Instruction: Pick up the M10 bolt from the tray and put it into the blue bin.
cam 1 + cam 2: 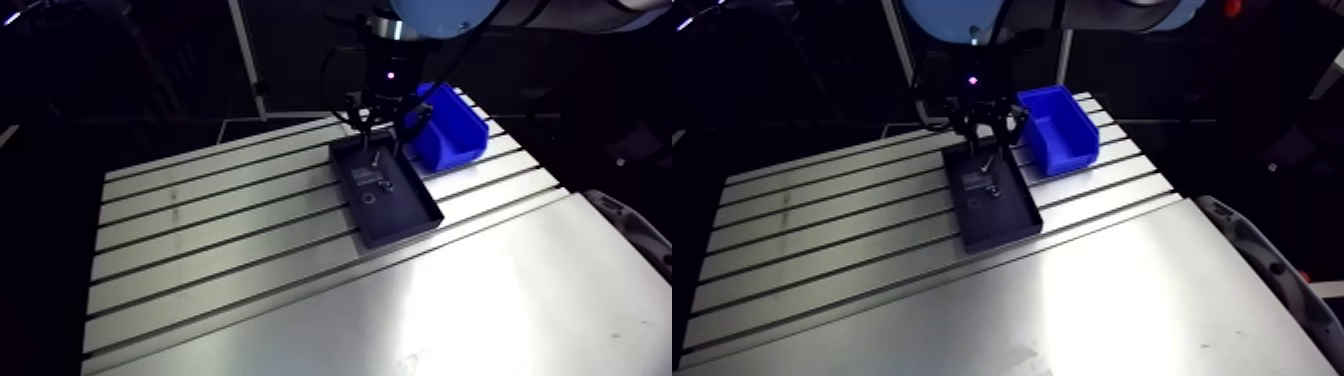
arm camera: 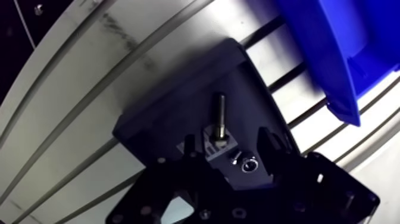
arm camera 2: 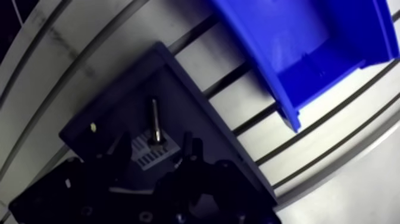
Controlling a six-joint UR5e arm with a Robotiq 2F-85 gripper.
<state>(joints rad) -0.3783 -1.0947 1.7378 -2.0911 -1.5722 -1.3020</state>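
The worktop (image 1: 250, 300) is lit brightly from above, with strong glare thrown off its smooth near part in the arm view. In the wrist view its slots (image 2: 291, 74) are bent into curves, and the hand (image 2: 229, 143) is shown dark, in shadow.

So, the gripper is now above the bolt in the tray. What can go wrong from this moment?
1. The open gripper stands around only the head end of the bolt, so the long shank may tip or slip when lifted.
2. A small ring lies in the tray close to one finger; closing may catch or push it.
3. The blue bin has a raised wall beside the tray; a low carry could strike it.
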